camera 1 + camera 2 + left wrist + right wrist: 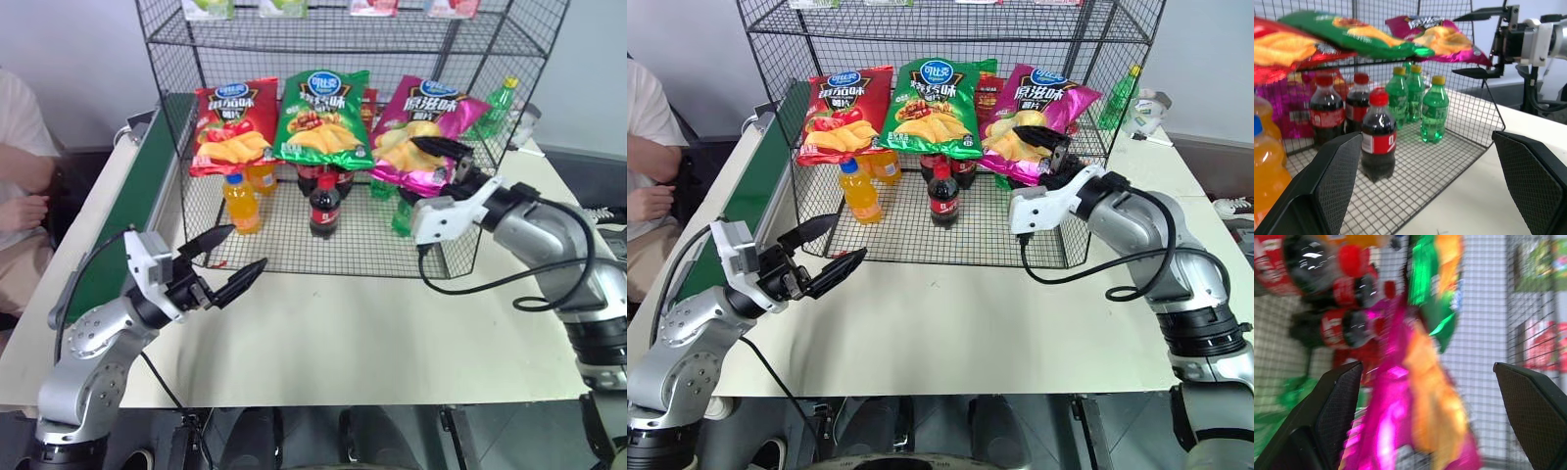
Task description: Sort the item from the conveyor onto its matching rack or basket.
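The item, a glossy magenta crisp bag, lies on the middle tier of the black wire rack (382, 247), to the right of a green bag. The dark green conveyor (132, 201) runs along the table's left edge. My right gripper (448, 163) is open at the rack's right front, beside the magenta bag (1391, 431) and holding nothing. The green bag (1425, 279) hangs beyond it. My left gripper (247, 249) is open over the table in front of the rack, apart from everything, with its fingers (1337, 171) spread wide.
On the rack's bottom tier stand orange drink bottles (242, 201), cola bottles (325, 206) and green bottles (1434, 115). Another green bottle (500, 103) stands behind the rack on the right. A person (20, 176) sits beyond the conveyor on the left. Black cables trail from both wrists.
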`<act>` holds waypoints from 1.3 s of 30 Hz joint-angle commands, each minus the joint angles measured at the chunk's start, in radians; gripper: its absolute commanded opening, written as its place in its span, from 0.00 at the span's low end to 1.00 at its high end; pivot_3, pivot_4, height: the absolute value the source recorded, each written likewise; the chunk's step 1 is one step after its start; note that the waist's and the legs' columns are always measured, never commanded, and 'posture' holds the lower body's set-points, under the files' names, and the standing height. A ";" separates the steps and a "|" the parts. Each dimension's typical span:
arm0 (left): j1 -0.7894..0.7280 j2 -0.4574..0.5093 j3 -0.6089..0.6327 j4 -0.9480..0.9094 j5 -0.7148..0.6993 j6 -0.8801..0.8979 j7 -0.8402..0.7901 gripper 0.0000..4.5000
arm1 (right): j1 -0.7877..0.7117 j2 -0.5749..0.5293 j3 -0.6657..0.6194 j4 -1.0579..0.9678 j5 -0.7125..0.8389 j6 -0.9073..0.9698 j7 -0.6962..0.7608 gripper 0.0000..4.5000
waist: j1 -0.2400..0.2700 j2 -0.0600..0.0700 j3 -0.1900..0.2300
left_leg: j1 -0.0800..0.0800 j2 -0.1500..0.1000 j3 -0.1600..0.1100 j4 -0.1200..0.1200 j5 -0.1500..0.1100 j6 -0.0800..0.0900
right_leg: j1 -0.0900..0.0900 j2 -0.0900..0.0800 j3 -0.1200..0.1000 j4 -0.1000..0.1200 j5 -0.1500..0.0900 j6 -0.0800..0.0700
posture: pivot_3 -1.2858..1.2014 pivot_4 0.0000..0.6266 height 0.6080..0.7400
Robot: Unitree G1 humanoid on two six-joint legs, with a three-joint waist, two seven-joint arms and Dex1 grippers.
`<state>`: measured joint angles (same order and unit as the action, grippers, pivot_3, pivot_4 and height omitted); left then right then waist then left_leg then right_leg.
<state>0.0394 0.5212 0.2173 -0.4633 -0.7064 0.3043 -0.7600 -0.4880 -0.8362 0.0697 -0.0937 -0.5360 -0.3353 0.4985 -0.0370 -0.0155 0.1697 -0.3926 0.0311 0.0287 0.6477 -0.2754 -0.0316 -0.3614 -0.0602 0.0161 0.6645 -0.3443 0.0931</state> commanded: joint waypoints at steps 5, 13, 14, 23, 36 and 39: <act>0.004 -0.013 0.003 -0.027 0.003 -0.017 0.009 1.00 | -0.051 -0.019 -0.051 0.001 -0.049 0.031 -0.075 0.70 | -0.004 0.000 0.000 | 0.000 0.000 0.000 0.001 0.000 0.000 | 0.000 0.000 0.000 0.001 0.000 0.000 | 0.52 0.24 0.99; 0.005 -0.025 -0.003 -0.025 0.009 -0.023 0.009 1.00 | -0.079 -0.042 -0.047 0.059 -0.055 0.013 -0.100 0.01 | -0.003 0.000 0.000 | 0.000 0.000 0.000 0.001 0.000 0.000 | 0.000 0.000 0.000 0.000 0.000 0.000 | 0.52 0.24 0.99; 0.006 -0.028 -0.008 -0.027 0.010 -0.023 0.009 1.00 | -0.088 -0.050 -0.049 0.080 -0.057 0.006 -0.108 0.01 | -0.004 0.000 0.000 | 0.000 0.000 0.000 0.001 0.000 0.000 | 0.000 0.000 0.000 0.000 0.000 0.000 | 0.52 0.24 0.99; -0.007 -0.047 -0.032 -0.023 0.025 -0.027 0.013 1.00 | -0.110 -0.122 -0.028 0.235 -0.020 -0.226 -0.187 0.01 | -0.003 0.000 0.000 | 0.000 0.000 0.000 0.001 0.000 0.000 | 0.001 0.000 0.000 0.000 0.000 0.000 | 0.52 0.24 0.99; -0.024 -0.065 -0.053 -0.028 0.029 -0.020 0.023 1.00 | -0.235 -0.202 -0.003 0.582 -0.065 -0.588 -0.370 0.01 | -0.007 0.000 0.000 | 0.001 0.000 0.001 0.002 0.002 -0.003 | 0.000 0.001 0.001 0.001 0.000 0.000 | 0.52 0.24 0.99; -0.023 -0.069 -0.058 -0.034 0.030 -0.016 0.026 1.00 | -0.294 -0.199 0.017 0.679 -0.068 -0.655 -0.388 0.01 | -0.006 0.000 0.000 | 0.001 0.000 0.001 0.002 0.002 -0.004 | 0.001 0.001 0.001 0.001 0.000 0.000 | 0.52 0.24 0.99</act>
<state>0.0248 0.4521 0.1672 -0.4641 -0.6685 0.2964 -0.7361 -0.7466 -1.0119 0.0934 0.5507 -0.6069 -0.9562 0.1375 -0.0434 -0.0152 0.1698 -0.3916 0.0312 0.0296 0.6495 -0.2726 -0.0362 -0.3606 -0.0593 0.0171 0.6654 -0.3443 0.0932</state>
